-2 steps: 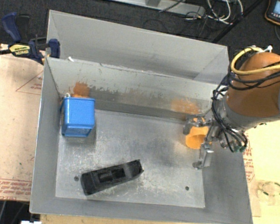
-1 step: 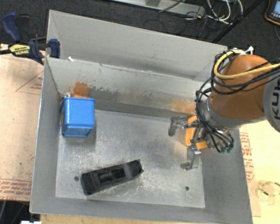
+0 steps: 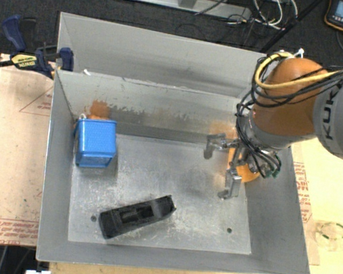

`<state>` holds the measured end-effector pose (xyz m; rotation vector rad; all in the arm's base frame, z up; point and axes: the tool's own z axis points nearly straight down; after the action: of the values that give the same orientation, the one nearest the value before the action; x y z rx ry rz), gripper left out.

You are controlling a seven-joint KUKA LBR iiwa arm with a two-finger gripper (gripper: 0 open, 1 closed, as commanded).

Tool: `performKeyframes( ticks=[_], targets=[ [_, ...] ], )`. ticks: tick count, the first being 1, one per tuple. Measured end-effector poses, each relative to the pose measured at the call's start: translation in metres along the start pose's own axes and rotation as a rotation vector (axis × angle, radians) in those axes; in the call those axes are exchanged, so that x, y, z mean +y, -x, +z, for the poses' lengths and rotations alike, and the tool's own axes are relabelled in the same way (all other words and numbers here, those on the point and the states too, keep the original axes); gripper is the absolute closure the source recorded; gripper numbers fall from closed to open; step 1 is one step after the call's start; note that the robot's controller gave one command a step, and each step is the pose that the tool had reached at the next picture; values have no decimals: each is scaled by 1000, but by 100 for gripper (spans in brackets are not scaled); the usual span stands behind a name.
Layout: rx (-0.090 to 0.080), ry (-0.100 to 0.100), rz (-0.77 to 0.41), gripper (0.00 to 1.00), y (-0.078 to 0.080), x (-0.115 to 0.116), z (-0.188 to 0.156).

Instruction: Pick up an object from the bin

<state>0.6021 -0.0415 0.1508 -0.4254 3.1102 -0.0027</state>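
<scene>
My gripper (image 3: 220, 167) hangs over the right half of the bin, near the back wall. It is open, and between its two fingers I see only the bin floor. A small orange thing (image 3: 248, 174) lies just right of the nearer finger (image 3: 229, 186), partly hidden under the gripper's body. A black, long, stapler-like thing (image 3: 136, 215) lies slanted on the floor at the front, well left of and below the gripper. A blue box (image 3: 96, 142) stands at the back left.
An orange patch shows on the wall behind the blue box in the back left corner. The arm with its orange cover and cables comes in over the bin's right rim. Bare floor lies between the gripper and the blue box.
</scene>
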Motion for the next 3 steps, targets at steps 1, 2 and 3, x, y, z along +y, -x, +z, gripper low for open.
performKeyframes(
  ticks=[1, 2, 3],
  targets=[
    [-5, 3, 82, 0, -7, 15, 1],
    [3, 2, 70, 0, 5, 38, -17],
    [-13, 1, 50, 0, 15, 48, -15]
  ],
)
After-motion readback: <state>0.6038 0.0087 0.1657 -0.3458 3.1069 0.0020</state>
